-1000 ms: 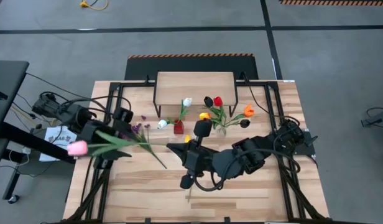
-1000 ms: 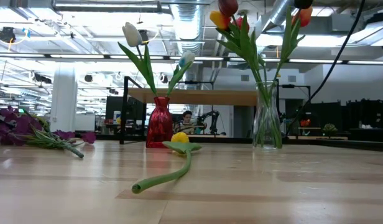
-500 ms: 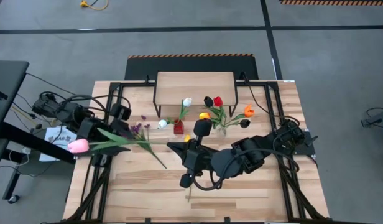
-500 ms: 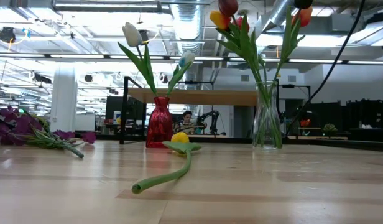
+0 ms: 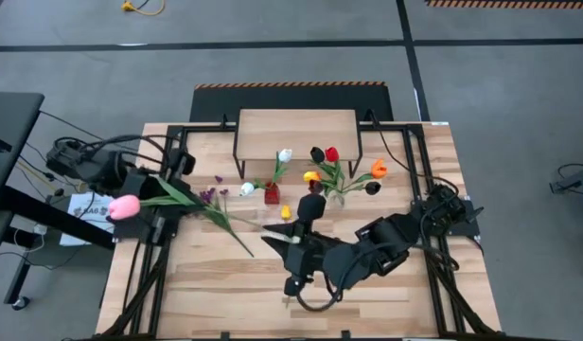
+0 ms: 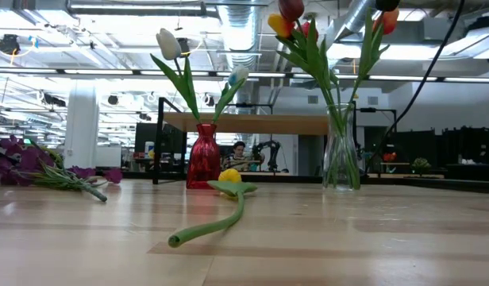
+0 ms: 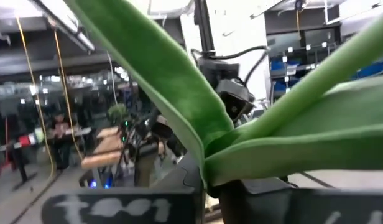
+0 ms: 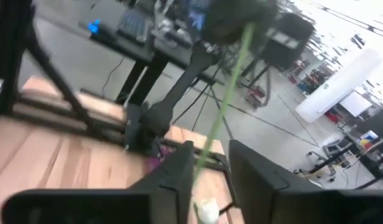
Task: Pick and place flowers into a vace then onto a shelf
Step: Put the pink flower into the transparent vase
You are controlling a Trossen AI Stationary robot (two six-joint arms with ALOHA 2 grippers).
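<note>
The left gripper [image 5: 157,196], clenched on the long green-stemmed pink tulip [image 5: 124,206], sits far left of the small red vase [image 5: 272,194].

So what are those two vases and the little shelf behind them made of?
The red vase looks like tinted glass: glossy, with light showing through it. The clear vase seems plain glass too, since the green stems inside show through its wall. The shelf looks like pale unfinished wood with visible grain, on thin black legs, probably metal.
</note>
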